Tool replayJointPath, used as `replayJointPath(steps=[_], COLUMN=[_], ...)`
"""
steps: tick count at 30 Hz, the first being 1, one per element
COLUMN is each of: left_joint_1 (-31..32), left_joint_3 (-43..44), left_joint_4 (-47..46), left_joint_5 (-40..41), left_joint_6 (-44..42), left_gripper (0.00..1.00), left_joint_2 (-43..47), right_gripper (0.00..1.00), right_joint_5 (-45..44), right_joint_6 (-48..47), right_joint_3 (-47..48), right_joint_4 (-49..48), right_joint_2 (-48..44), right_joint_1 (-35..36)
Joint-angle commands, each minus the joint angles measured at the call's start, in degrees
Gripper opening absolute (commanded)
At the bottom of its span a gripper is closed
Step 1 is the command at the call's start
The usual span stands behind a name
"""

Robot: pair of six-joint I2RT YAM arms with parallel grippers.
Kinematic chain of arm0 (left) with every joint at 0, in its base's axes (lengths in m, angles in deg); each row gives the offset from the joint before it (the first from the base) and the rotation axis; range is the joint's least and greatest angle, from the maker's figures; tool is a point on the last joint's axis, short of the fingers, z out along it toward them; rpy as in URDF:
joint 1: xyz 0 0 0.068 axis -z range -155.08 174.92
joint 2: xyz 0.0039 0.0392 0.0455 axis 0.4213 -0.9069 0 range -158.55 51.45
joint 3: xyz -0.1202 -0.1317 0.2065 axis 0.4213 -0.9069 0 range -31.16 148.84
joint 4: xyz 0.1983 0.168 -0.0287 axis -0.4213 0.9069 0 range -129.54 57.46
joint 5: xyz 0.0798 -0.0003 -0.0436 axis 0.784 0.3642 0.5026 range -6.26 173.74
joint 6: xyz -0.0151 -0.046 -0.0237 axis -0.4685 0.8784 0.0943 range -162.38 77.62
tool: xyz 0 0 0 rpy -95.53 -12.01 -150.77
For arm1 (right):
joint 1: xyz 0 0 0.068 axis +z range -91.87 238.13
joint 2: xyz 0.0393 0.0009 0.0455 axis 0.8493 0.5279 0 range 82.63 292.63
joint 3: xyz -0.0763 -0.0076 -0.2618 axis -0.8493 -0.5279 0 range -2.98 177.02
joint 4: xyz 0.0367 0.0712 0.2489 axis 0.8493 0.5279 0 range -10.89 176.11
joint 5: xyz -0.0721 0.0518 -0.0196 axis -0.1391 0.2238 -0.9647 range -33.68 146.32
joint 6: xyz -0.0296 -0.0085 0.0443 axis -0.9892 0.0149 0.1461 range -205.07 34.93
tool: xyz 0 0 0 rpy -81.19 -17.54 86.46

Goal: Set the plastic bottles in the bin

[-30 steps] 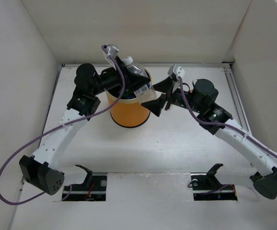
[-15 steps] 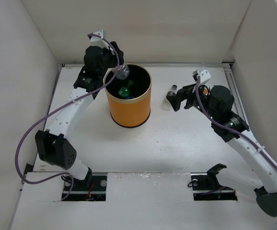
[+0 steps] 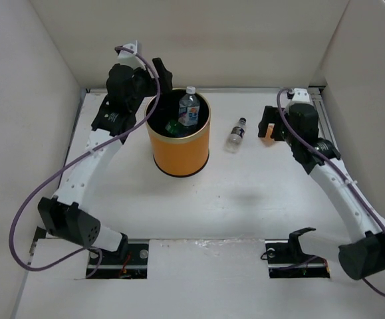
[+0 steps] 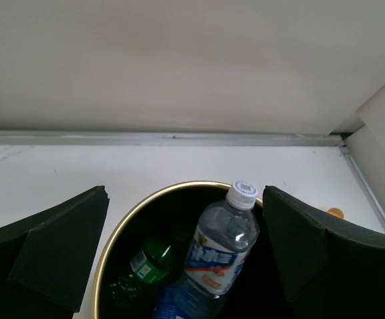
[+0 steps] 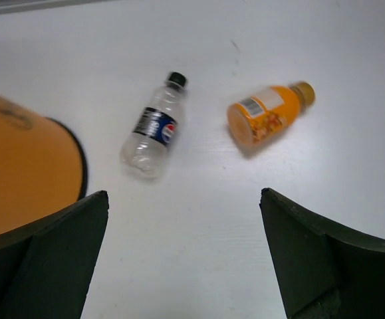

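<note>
The plastic bottles (image 3: 189, 106) are nearly all put away: a moment ago the left claw held the clear one with the white-blue label (image 4: 222, 246) over the bin (image 3: 179, 156), and now that bottle stands inside, cap poking above the gold rim at the bin's 12 o'clock side.

Starting nearest me, the orange bin sits mid-surface (image 3: 199, 206). Down in its dark inside I can see the green bottle (image 4: 142, 269) beside the new arrival, and a scrap of blue below them that I take for the blue-labelled one, though I can't be sure.

At 3 o'clock from the bin, well apart from it, the small clear bottle with the dark cap (image 5: 153, 129) lies on its side. Just beyond it, still at 3 o'clock, lies the orange bottle (image 5: 266, 114), also on its side.

The right claw (image 5: 183, 196) has swung away from the bin and hangs over those two, spread wide and empty.

Farthest off, at the bin's 11 o'clock, the left claw (image 4: 184, 199) is spread wide too, pinching nothing.

By my reckoning the drop worked, and the two bottles on the surface remain, probably for the right arm.
</note>
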Motion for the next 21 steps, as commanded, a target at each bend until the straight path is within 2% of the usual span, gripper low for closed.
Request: replayJointPath(steps=[1,3,8,12,14,17,21], left_joint_1=[0.18,0.18,1.5,1.5,1.5,1.5,1.5], left_joint_3=[-0.61,-2.29,-1.77,-1.07,1.74,1.14,1.13], left_joint_4=[-0.48,-1.8,-0.04,1.18,4.08,3.57,3.56], left_joint_5=[2.03,3.88,7.76,8.46,7.94,7.32,5.65], left_joint_6=[-0.24,0.29,-1.65,-1.03,-0.51,-0.51,-0.51], left_gripper=[1.0,1.0,1.0,1.0,1.0,1.0,1.0], left_joint_2=[8.48,12.6,14.38,13.16,10.79,10.25,10.25], right_gripper=[1.0,1.0,1.0,0.99,0.97,0.97,0.96], right_joint_5=[-7.65,-8.26,-12.31,-5.63,-5.1,-6.76,-5.28], right_joint_6=[9.86,12.0,20.69,27.8,29.66,32.21,32.75], right_joint_3=[3.28,4.76,14.08,15.66,17.93,22.24,27.78], right_joint_4=[5.66,6.89,15.34,13.93,13.41,17.95,17.98], right_joint_2=[5.49,8.93,20.97,27.65,30.72,34.77,40.14], right_joint_1=[-3.8,-5.12,-7.32,-10.31,-10.84,-11.45,-12.07])
